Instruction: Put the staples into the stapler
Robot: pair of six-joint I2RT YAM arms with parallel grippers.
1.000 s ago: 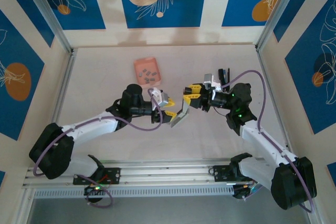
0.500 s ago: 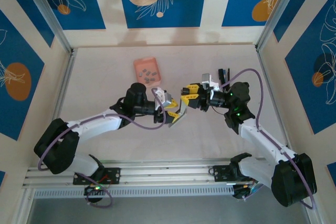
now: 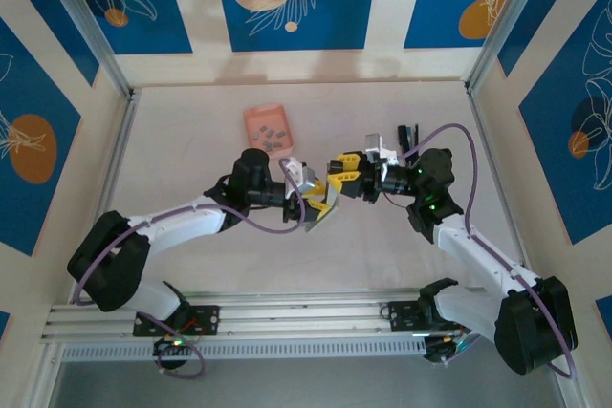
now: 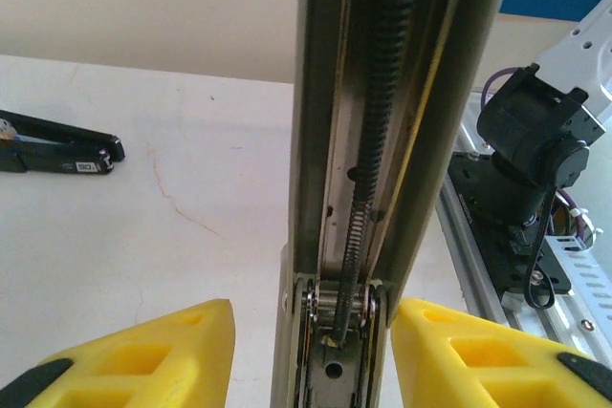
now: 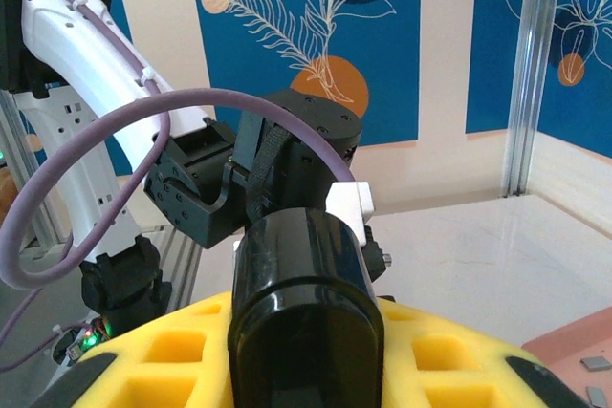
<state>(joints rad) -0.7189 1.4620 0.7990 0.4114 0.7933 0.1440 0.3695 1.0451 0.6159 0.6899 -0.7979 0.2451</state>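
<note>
1. Two robot arms meet nose to nose over a pale table. The right gripper [image 3: 340, 177] is clamped on the black end of the slim silver-metal stapler with black parts [image 4: 354, 140], apparently so that its opened rail is presented to the other arm.
2. The left gripper [image 3: 316, 201] straddles that silver rail near the hinge, with its yellow fingers [image 4: 163, 351] set narrow on either side. One pad lies against the metal or just off it. A slit of table shows at the other, so this looks like a grip still closing rather than a full grip.
3. A coiled pusher spring runs along the open channel, away from the left gripper's fingertips. No staple strip can be made out inside, so loading appears not yet done.
4. The tiny dark-grey metallic staples [image 3: 272, 135] lie in a small salmon-pink square tray [image 3: 254, 118]. The tray is well apart from both grippers, beyond the right gripper's fingertips and off to their right.
5. The likely reasoning is that the left arm is closing on the stapler so the right can let go and fetch a strip.
</note>
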